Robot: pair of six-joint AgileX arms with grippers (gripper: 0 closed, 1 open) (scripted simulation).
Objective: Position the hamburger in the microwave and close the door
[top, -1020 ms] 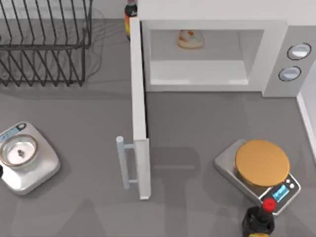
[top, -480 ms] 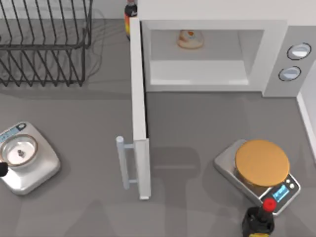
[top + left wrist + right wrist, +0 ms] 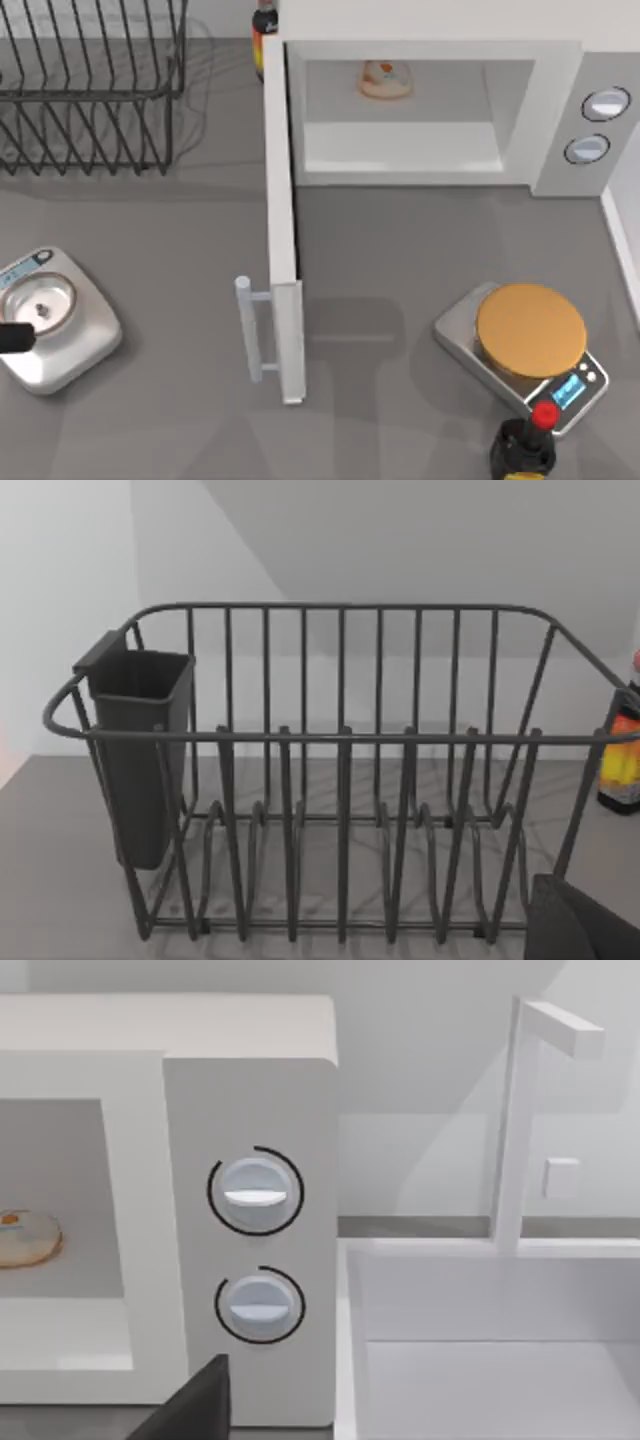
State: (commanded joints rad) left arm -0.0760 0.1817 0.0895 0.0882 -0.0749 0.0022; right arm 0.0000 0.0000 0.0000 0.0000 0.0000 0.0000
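The white microwave stands at the back of the table, its cavity open. The small tan hamburger lies inside on the cavity floor, toward the back, and shows as the hamburger in the right wrist view too. The door is swung fully out toward the front, edge-on, with its pale bar handle on its left face. My left gripper pokes in as a dark tip at the table's left edge, over the silver scale. A dark part of my right gripper hangs in front of the microwave's dial panel.
A wire dish rack fills the back left. A second scale bearing a flat tan disc sits front right, with a red-capped black bottle beside it. Another bottle stands behind the door's hinge. A white sink borders the right.
My left gripper's dark tip has slid rightward from the left edge, farther over the silver scale. The door, hamburger and right side have not moved.
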